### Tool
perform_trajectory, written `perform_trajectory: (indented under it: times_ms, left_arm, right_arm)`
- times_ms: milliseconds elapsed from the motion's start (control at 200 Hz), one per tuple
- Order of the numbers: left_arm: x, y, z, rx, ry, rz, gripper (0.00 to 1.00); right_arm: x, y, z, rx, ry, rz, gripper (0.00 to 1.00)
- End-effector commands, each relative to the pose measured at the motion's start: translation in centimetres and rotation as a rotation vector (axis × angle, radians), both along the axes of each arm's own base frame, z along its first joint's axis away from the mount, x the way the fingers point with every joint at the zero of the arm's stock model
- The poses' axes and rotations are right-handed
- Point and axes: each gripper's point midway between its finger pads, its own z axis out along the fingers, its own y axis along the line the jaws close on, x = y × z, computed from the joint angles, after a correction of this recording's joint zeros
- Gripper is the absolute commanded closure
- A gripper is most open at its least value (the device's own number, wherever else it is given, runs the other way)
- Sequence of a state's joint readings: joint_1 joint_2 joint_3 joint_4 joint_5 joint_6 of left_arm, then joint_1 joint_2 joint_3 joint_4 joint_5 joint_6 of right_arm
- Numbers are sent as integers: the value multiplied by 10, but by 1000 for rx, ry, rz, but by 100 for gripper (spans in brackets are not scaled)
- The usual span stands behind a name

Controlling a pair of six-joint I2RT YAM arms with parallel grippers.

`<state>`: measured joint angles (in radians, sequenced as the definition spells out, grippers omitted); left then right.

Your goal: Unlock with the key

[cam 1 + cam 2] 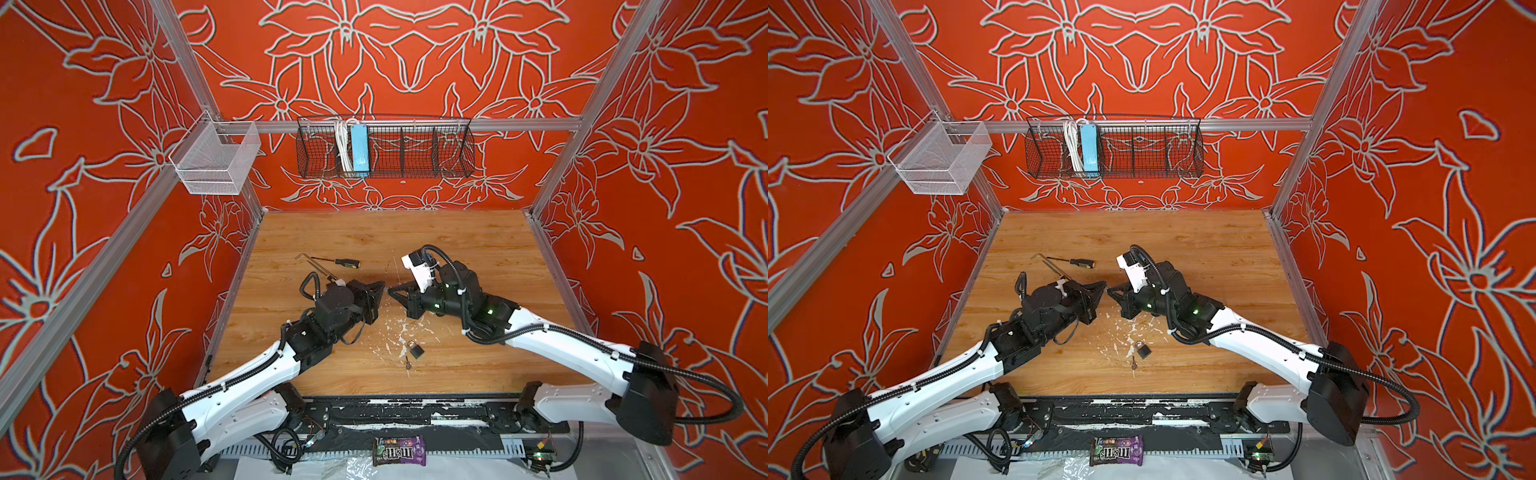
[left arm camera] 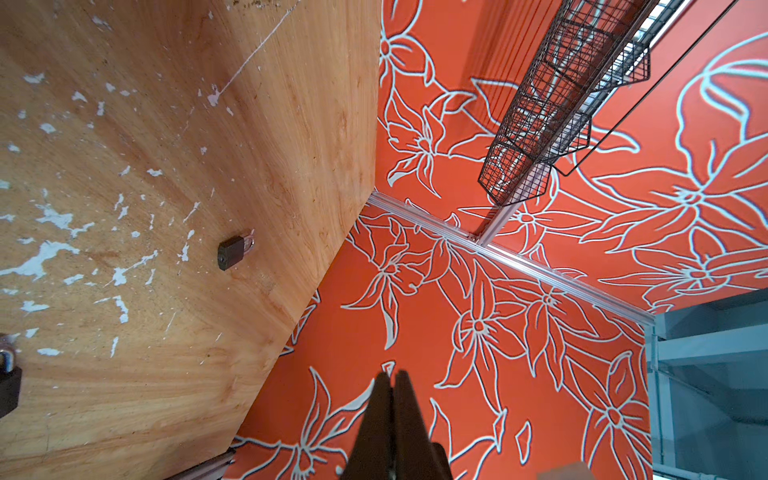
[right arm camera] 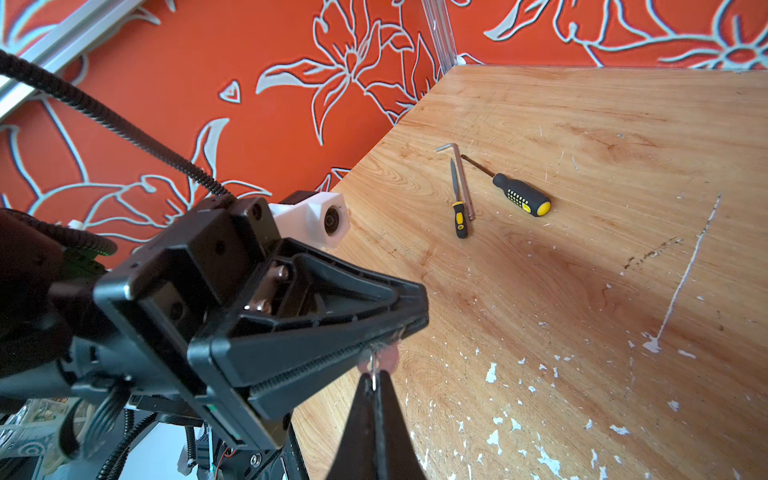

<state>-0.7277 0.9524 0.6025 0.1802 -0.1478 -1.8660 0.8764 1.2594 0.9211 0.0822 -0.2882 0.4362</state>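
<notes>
Nearly tip to tip above the middle of the worktop (image 1: 457,249): left jaws pressed together, right jaws pinching a small metal ring (image 3: 374,370). Near the front edge, a padlock (image 1: 417,351), a key (image 1: 408,365) just beside it, nearer that edge.

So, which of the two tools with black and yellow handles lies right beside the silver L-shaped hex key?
The smaller, thin-handled tool, lying along the hex key's long arm. The bigger, thick-handled tool angles away, with only its tip near the key.
</notes>
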Motion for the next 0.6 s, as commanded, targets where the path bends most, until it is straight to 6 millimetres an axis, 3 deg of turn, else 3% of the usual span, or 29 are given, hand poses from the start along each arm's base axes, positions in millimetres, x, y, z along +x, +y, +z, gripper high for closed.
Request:
perform_trajectory:
  times_ms: [0,165,230,425,595]
  left_arm:
    - [-2,3,0,3,-9,6,98]
    - [-1,2,3,26,-42,-2,100]
    - [0,3,7,55,-72,-5,100]
    - [-3,10,10,240,-187,-54,100]
    - [-6,14,18,387,-331,-102,100]
  right_arm:
    - [-3,-1,8,20,-5,-6,100]
    - [-2,-3,8,2,-9,-14,100]
    - [-3,-6,8,-13,-9,-18,85]
    - [-14,-20,2,-24,45,-26,58]
    - [-28,-23,4,9,183,2,51]
